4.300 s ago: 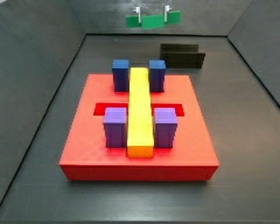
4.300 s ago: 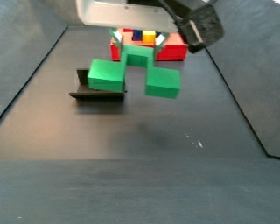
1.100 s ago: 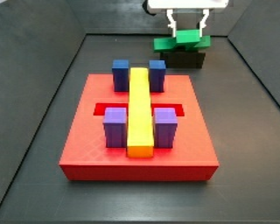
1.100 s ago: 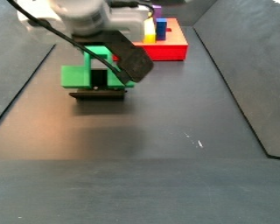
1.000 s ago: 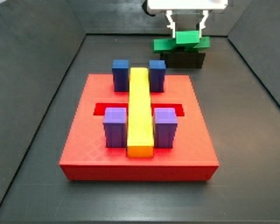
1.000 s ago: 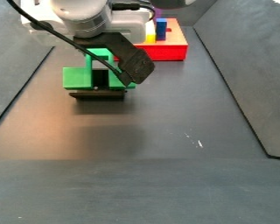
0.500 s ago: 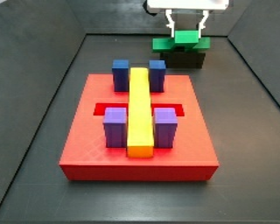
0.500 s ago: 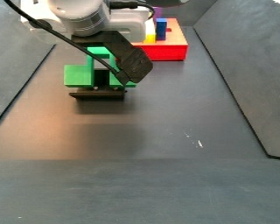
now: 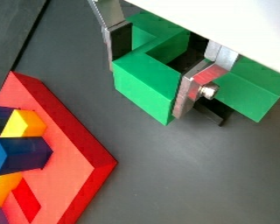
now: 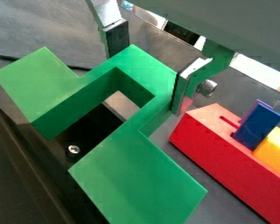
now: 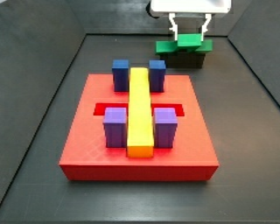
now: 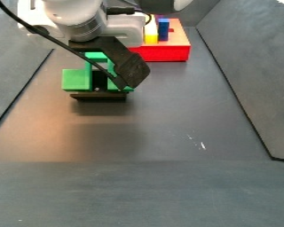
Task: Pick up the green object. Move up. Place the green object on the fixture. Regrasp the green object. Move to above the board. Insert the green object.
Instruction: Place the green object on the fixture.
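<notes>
text: none legible | labels: none | brands: none | numbers: none | signs: none

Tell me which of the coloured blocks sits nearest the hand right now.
The green object on the fixture: the hand straddles its central cube. The blue blocks and purple blocks stand on the red board, away from it.

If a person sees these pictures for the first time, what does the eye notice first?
First the big red board in the middle of the dark floor, with a long yellow bar between blue and purple blocks. Then, beyond it, the bright green object sitting on the dark fixture, with the gripper around its middle cube.
</notes>
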